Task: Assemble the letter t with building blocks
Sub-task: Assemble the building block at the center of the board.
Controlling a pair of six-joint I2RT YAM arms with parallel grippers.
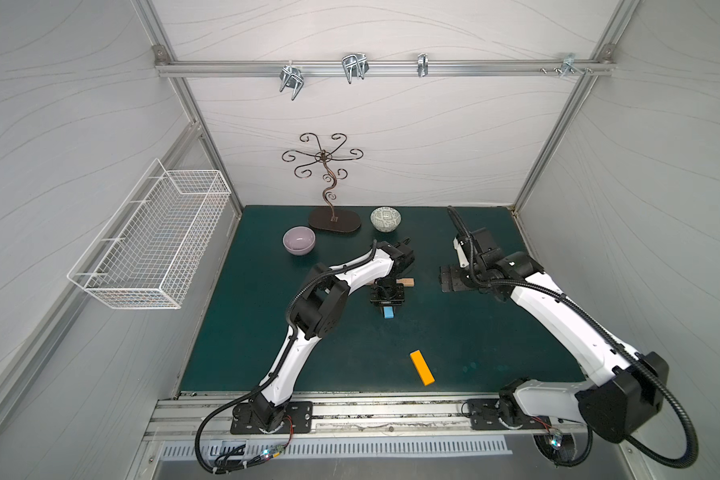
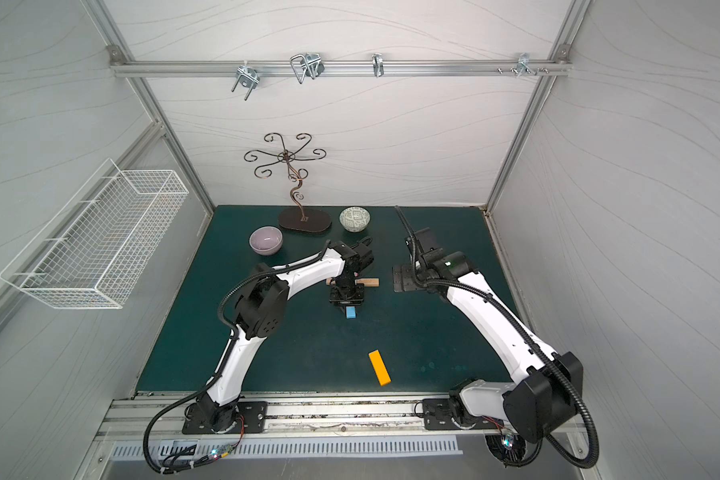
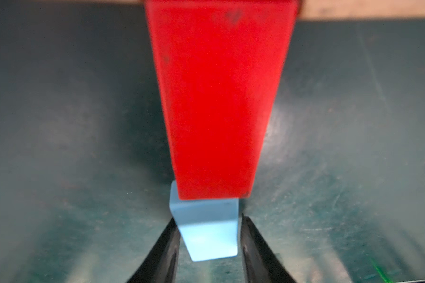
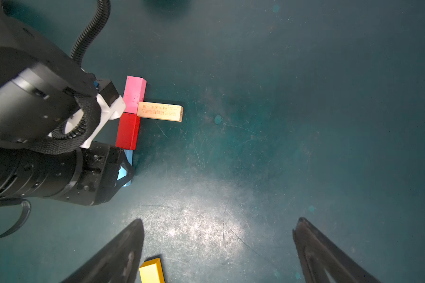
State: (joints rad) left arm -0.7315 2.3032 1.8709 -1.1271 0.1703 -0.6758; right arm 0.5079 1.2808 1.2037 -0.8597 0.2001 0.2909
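Observation:
The light blue block (image 3: 206, 230) lies flat on the green mat, end to end with the red block (image 3: 219, 98). My left gripper (image 3: 208, 218) straddles it from above, jaws slightly open, with a thin gap showing beside one finger. In the right wrist view, the pink block (image 4: 134, 94), the red block (image 4: 128, 131) and the light blue block (image 4: 128, 156) form one line, and a tan block (image 4: 160, 112) juts out sideways at the pink-red joint. The orange block (image 1: 422, 368) lies alone near the front. My right gripper (image 4: 220, 220) hovers wide open and empty, to the right of the figure.
A lilac bowl (image 1: 299, 240) and a patterned bowl (image 1: 385, 218) stand at the back, beside a wire stand on a dark oval base (image 1: 334, 220). A white wire basket (image 1: 150, 237) hangs on the left wall.

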